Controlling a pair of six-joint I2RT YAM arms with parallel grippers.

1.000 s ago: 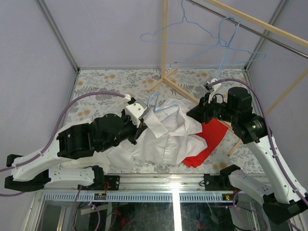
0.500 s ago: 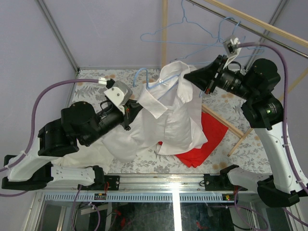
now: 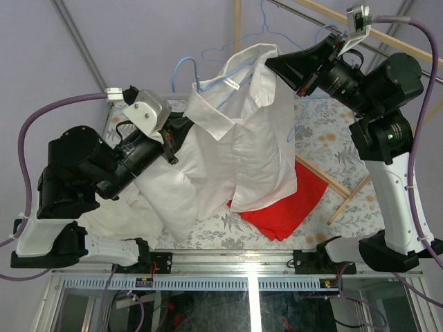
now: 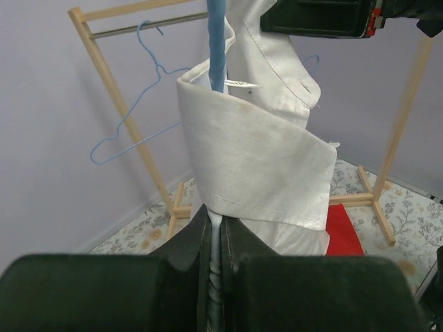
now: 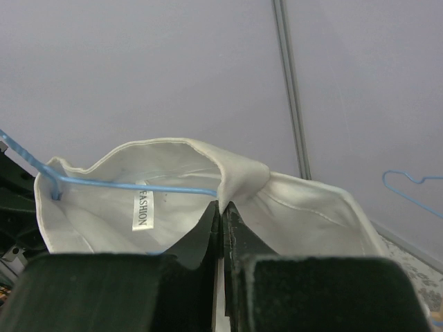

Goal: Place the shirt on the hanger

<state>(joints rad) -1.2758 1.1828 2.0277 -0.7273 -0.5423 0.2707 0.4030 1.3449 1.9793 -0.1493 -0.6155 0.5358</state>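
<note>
Fabric of the large white thin collared shirt (image 3: 256, 152) reads light, limp, slippery: grip the stiffer collar seam. It hangs mid-air between the arms, collar over the light-blue wire hanger (image 4: 216, 41). Left gripper (image 4: 215, 225) clamps the shirt fabric at the collar, right gripper (image 5: 221, 206) pinches the collar fold

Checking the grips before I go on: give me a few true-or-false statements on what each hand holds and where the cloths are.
1. The right hand pinches the shirt at its collar. True.
2. The red cloth hangs in the air. False: it lies on the table.
3. The left hand is shut on the shirt's collar. True.
4. The wooden rack carries no hanger. False: a spare blue hanger hangs from its rail.
</note>
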